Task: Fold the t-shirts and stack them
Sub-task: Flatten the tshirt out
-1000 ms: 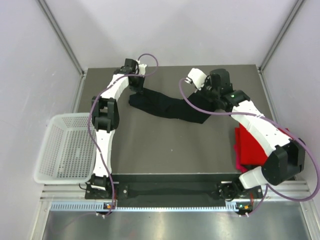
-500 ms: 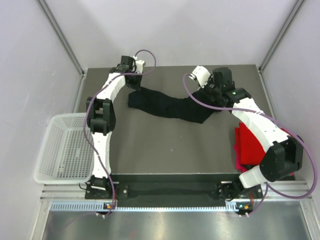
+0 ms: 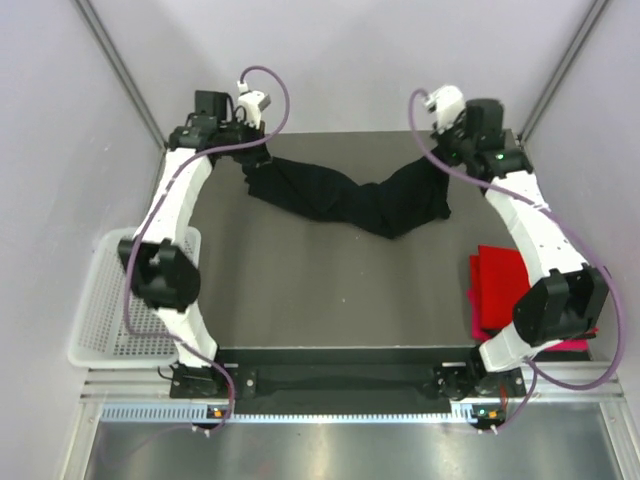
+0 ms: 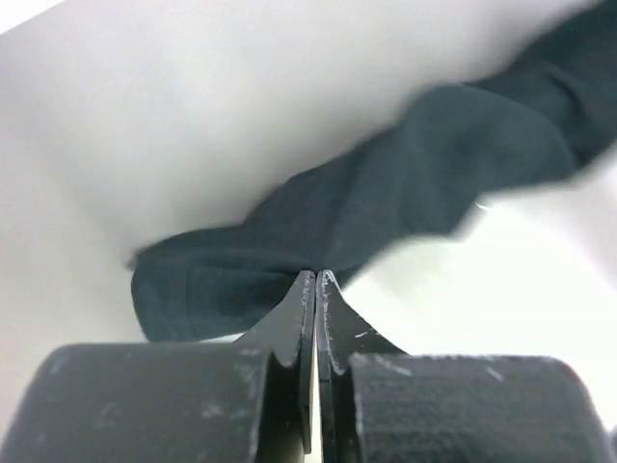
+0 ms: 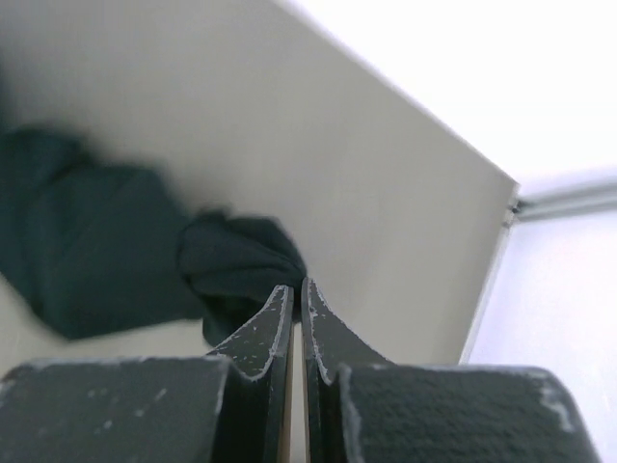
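A black t-shirt (image 3: 345, 200) hangs stretched in a sagging band across the back of the table. My left gripper (image 3: 250, 163) is shut on its left end, and the cloth (image 4: 386, 183) bunches right at the pinched fingertips (image 4: 315, 277). My right gripper (image 3: 446, 163) is shut on the right end; its closed tips (image 5: 296, 286) bite a dark fold (image 5: 231, 260). A folded red t-shirt (image 3: 505, 290) lies at the table's right edge on top of a magenta one (image 3: 473, 322).
A white mesh basket (image 3: 105, 300) sits on the table's left side. The grey table (image 3: 320, 290) is bordered by white walls with metal corner rails. My right arm (image 3: 545, 250) reaches over the folded stack.
Both grippers moved back and outward, away from each other, drawing the black t-shirt longer and toward the rear corners. The left jaws finished closing on the cloth.
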